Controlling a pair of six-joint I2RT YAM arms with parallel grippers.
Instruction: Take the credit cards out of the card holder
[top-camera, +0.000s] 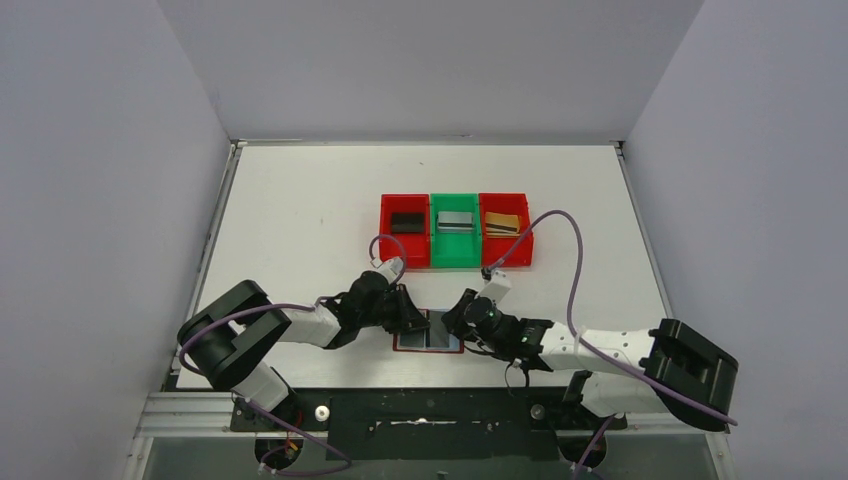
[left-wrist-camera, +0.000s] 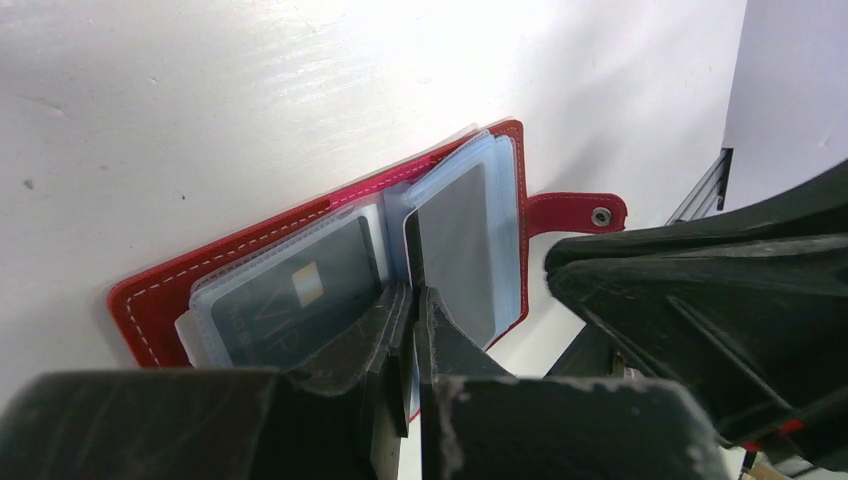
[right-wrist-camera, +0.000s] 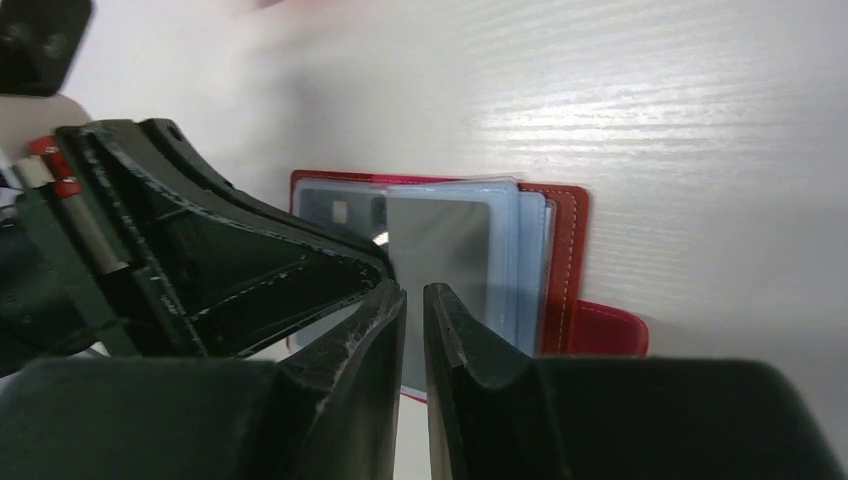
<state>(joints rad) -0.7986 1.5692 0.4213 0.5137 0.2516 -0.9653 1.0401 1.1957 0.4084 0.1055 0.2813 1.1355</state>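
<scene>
The dark red card holder (top-camera: 409, 345) lies open at the near table edge between both grippers, clasp tab (left-wrist-camera: 580, 212) to its side. A dark credit card (left-wrist-camera: 290, 300) marked VIP sits in the flat left sleeve. A grey credit card (left-wrist-camera: 455, 250) stands tilted up in its bluish sleeve. My left gripper (left-wrist-camera: 412, 290) is shut on that card's thin dark near edge; I cannot tell whether sleeve plastic is pinched too. My right gripper (right-wrist-camera: 413, 290) stands just in front of the grey card (right-wrist-camera: 435, 250), slightly open, with nothing between its fingers.
At the back stand three joined bins: a red bin (top-camera: 404, 240) with a black card, a green bin (top-camera: 455, 245) with a silver card, and a red bin (top-camera: 506, 243) with a gold card. The two grippers (top-camera: 418, 322) (top-camera: 458, 322) sit very close together over the holder.
</scene>
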